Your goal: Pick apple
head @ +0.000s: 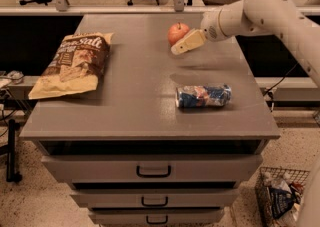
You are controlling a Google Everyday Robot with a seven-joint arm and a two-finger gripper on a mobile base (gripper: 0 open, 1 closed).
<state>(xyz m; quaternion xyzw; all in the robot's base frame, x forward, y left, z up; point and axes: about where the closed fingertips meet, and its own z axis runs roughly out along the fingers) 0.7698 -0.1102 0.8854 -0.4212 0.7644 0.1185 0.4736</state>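
The apple [177, 33] is small, round and red-orange and sits on the far middle of the grey cabinet top [135, 86]. My gripper [178, 48] comes in from the right on a white arm [260, 8]. Its cream fingers [187, 42] hang just to the right of and in front of the apple, covering part of its lower right side. I cannot tell whether they touch the apple.
A crushed blue-and-white can [203, 96] lies on its side at the front right. A brown chip bag [72, 62] lies at the left. Drawers are below the top. A wire basket [280, 193] stands on the floor at the right. Office chairs stand behind.
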